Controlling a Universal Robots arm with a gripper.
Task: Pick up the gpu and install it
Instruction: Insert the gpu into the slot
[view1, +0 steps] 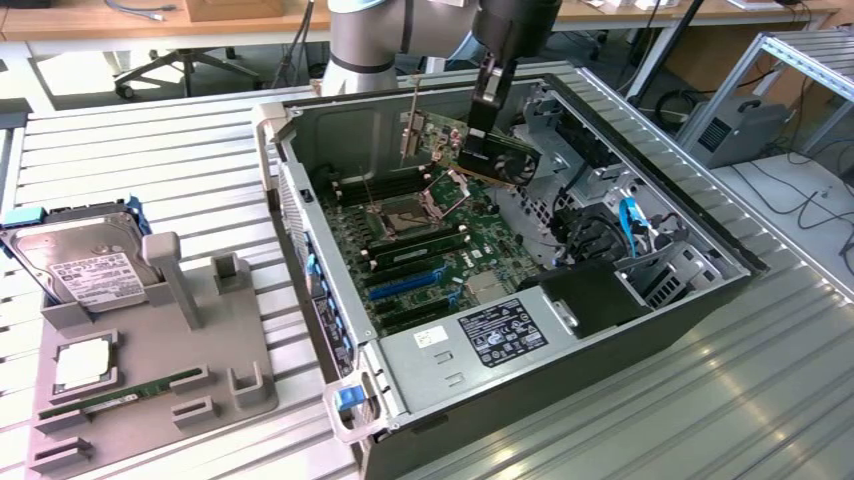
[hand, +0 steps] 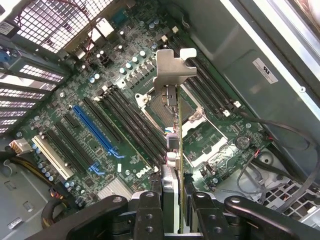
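Gripper (view1: 483, 125) is pointed down into the open case (view1: 296, 200), fingers (hand: 150, 210) clamped on the gpu (view1: 497, 155), which is held edge-on above the motherboard (hand: 95, 125) near the CPU socket (view1: 400, 215), apart from the case walls.

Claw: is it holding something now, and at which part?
The claw holds the gpu by its upper edge, apart from the metal bracket, over the motherboard.

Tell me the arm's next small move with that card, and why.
Probably a small sideways shift toward the blue slot before any lowering. The gripper holds the gpu edge-on, hanging above the CPU socket rather than over the blue slot, so going straight down would likely miss it.
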